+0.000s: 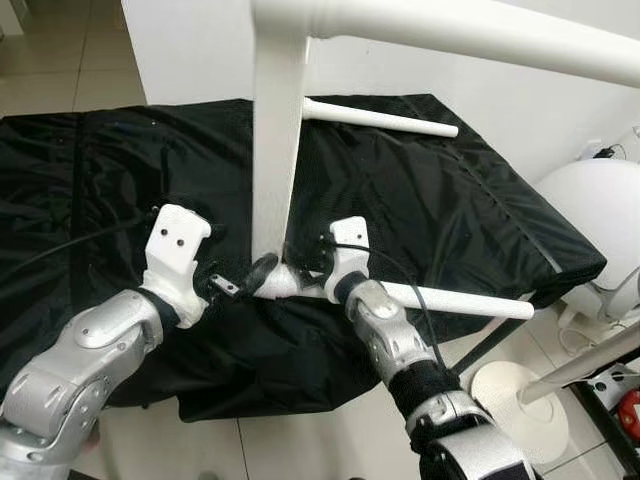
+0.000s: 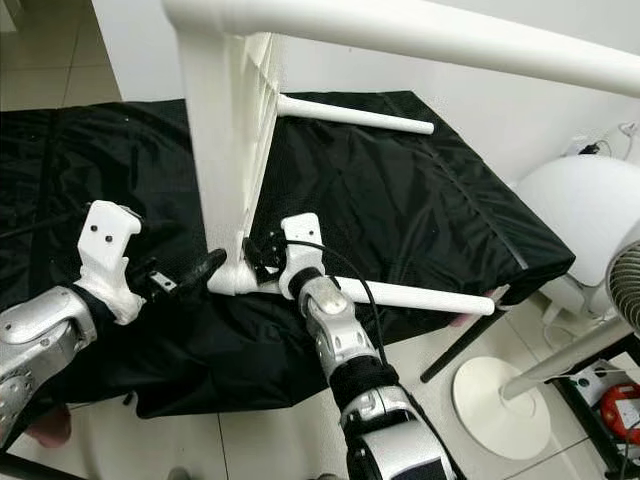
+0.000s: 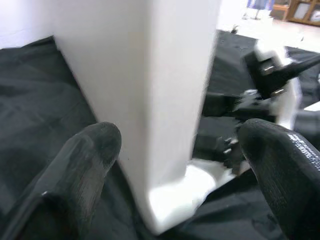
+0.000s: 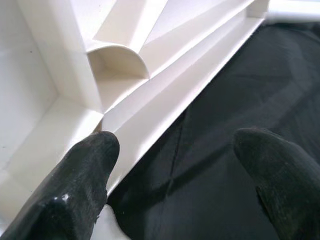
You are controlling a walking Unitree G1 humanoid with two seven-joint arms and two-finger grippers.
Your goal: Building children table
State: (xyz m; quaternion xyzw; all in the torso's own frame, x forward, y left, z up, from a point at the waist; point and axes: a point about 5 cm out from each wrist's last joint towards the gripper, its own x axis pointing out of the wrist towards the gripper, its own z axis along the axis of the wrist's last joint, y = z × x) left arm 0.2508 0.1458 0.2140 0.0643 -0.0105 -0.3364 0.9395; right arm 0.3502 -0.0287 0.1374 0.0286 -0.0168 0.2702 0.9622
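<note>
Presently the left gripper stands with fingers spread, straddling the lower corner of the white table top, which stands on edge on the black cloth. Opposite, the right gripper is likewise open at the same corner, one finger against the ribbed underside. Judged rigid moulded plastic, light but smooth and slippery; the rim flange offers the surest hold. One fitted leg overhangs the cloth's near edge; another leg projects behind. A fan base crowds the right; the left is freer.
</note>
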